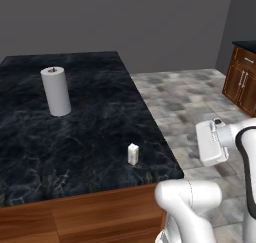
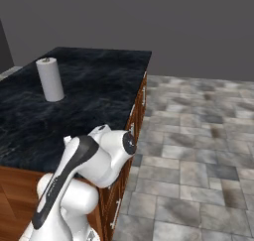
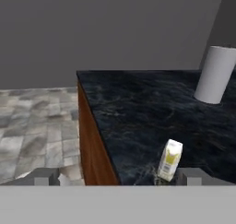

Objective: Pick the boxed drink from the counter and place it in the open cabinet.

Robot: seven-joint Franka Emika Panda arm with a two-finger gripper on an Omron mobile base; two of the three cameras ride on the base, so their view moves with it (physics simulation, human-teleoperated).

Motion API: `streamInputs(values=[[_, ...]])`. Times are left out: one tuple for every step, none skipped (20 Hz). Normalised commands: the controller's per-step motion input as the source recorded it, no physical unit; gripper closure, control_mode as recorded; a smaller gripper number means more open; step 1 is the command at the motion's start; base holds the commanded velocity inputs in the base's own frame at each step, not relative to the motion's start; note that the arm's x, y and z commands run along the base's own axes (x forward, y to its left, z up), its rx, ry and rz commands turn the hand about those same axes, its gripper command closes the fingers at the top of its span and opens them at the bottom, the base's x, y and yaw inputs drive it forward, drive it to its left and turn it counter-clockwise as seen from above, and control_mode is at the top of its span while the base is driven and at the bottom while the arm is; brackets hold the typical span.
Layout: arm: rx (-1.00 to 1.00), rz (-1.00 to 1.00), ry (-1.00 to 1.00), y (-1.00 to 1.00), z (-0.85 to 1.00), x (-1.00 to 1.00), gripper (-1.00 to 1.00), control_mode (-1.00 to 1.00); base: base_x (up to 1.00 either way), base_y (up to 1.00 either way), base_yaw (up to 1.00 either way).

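The boxed drink (image 1: 133, 154) stands upright on the counter (image 1: 75, 137), near the corner that is closest to the robot, and nothing touches it. The paper towel roll (image 1: 56, 91) stands well apart, farther back. In the hand view the gripper (image 3: 118, 177) has its jaws wide open and empty, beside the counter edge.

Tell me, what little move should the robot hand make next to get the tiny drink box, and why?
Probably shift sideways to centre on the boxed drink. It stands upright near the counter edge, off toward one fingertip, and the open gripper is not yet around it.
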Motion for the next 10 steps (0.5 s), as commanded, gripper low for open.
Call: streamInputs(values=[[0.12,0.01,-0.12,0.01,-0.21,0.0,-1.0,-1.0,0.0,0.0,0.0],[0.11,0.01,-0.14,0.0,-0.21,0.0,-1.0,-1.0,0.0,0.0,0.0],[0.1,0.0,-0.12,0.0,-0.25,0.0,-1.0,-1.0,0.0,0.0,0.0],[0.01,0.0,-0.03,0.02,-0.26,0.0,-1.0,-1.0,0.0,0.0,0.0],[0.0,0.0,-0.01,0.08,-0.23,0.0,-1.0,-1.0,0.0,0.0,0.0],[0.0,0.0,0.0,0.11,-0.15,0.0,-1.0,-1.0,0.0,0.0,0.0],[0.0,0.0,0.0,0.09,-0.09,0.0,-1.0,-1.0,0.0,0.0,0.0],[0.0,0.0,0.0,0.09,-0.14,0.0,-1.0,-1.0,0.0,0.0,0.0],[0.0,0.0,0.0,0.13,-0.19,0.0,-1.0,-1.0,0.0,0.0,0.0],[0.0,0.0,0.0,0.15,-0.19,0.0,-1.0,-1.0,0.0,0.0,0.0]])
